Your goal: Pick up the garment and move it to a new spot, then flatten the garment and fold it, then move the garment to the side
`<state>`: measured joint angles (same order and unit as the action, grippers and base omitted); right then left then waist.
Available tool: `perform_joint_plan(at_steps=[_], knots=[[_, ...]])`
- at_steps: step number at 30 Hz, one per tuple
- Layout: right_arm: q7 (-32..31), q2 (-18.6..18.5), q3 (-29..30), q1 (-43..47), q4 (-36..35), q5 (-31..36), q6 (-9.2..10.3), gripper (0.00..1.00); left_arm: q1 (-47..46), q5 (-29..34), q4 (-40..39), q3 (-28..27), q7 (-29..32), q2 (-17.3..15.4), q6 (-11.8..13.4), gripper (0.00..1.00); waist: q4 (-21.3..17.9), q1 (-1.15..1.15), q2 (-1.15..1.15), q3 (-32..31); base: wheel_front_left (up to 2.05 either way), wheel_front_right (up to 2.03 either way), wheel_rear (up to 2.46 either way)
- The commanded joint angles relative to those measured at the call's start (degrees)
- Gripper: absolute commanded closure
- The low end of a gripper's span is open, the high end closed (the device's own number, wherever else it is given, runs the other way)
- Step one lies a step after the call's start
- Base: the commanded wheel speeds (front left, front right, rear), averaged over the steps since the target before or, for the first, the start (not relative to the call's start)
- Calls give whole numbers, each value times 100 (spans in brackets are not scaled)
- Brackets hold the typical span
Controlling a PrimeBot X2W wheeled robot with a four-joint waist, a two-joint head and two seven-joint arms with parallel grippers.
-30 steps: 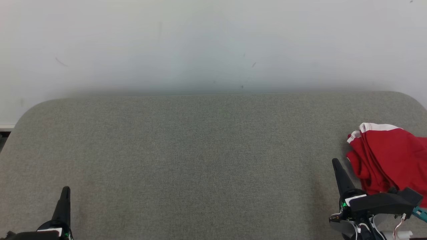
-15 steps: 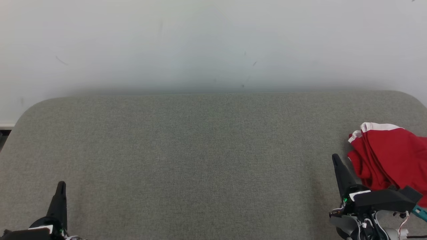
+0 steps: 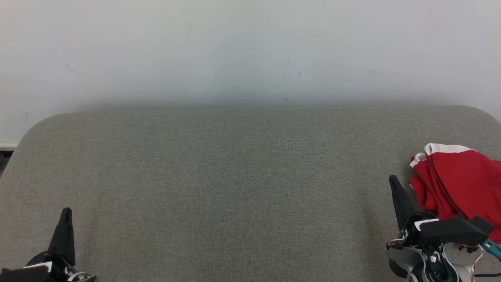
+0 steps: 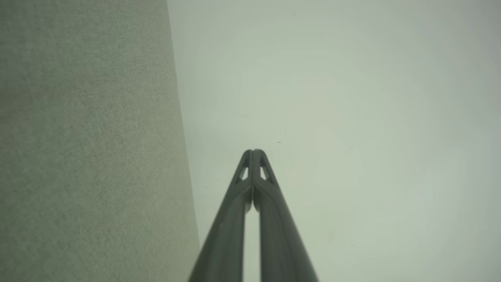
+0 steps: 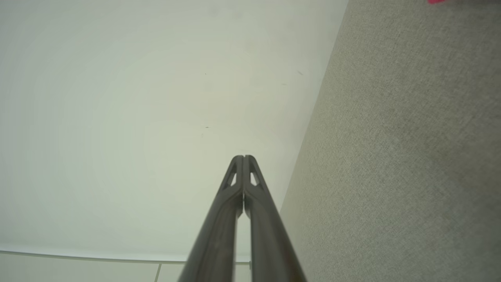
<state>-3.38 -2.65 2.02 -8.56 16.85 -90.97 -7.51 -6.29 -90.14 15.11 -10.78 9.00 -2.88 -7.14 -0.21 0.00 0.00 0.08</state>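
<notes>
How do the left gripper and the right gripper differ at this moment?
The right gripper sits close beside the red garment. The left gripper is far from it, across the grey padded surface. In the head view the right gripper's wrist housing and wires show, while the left gripper's is mostly cut off by the bottom edge. Both are shut and hold nothing.
</notes>
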Motion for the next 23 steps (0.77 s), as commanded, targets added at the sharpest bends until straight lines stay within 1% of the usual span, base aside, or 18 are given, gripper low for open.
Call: perform_joint_plan(at_steps=[1, 4, 23], knots=[[-23, -40, 18, -58, -20, -118, 3, 100, -90, -115, -29, -53, 44, -7, -54, 100, 2, 0, 0, 3, 0, 0, 0], [-49, -41, 18, -69, -26, -211, 4, 100, -108, -193, -29, -79, 66, 1, -50, 100, 5, 0, 0, 9, 0, 0, 0], [-49, -40, 18, -67, -25, -193, 3, 100, -95, -187, -29, -70, 64, -2, -47, 100, 5, 0, 0, 9, 0, 0, 0]])
